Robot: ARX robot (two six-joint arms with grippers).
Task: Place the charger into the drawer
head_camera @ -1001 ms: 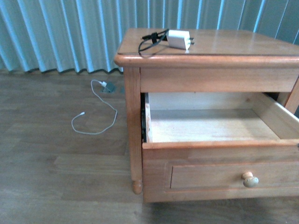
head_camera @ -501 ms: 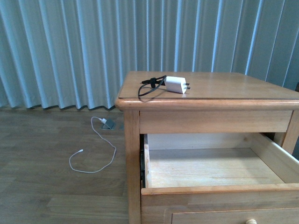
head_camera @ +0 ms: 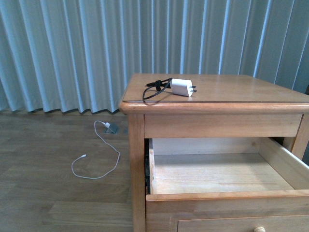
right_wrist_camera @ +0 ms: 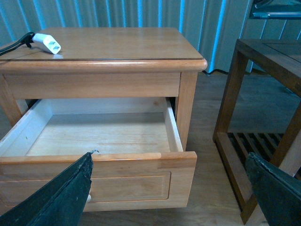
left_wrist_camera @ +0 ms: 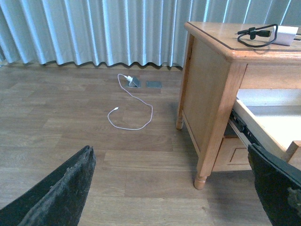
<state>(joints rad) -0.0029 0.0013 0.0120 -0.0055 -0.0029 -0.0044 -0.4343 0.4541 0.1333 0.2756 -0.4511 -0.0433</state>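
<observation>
The white charger (head_camera: 182, 87) with its strapped black cable (head_camera: 155, 88) lies on the nightstand top (head_camera: 227, 89). It also shows in the left wrist view (left_wrist_camera: 288, 35) and the right wrist view (right_wrist_camera: 46, 43). The upper drawer (head_camera: 217, 174) stands pulled out, its pale inside bare; the right wrist view shows its front panel (right_wrist_camera: 117, 181). My left gripper (left_wrist_camera: 174, 188) is open over the floor, left of the nightstand. My right gripper (right_wrist_camera: 169, 188) is open in front of the drawer front. Neither gripper shows in the front view.
A thin white cable (head_camera: 99, 154) with a small adapter lies on the wood floor (head_camera: 48, 193) left of the nightstand. Pleated curtains (head_camera: 72, 48) hang behind. A dark wooden table (right_wrist_camera: 263, 108) with a slatted lower shelf stands right of the nightstand.
The front view has tilted up since one second ago: the nightstand sits lower in frame and the drawer knob is nearly cut off. No change in the last half second.
</observation>
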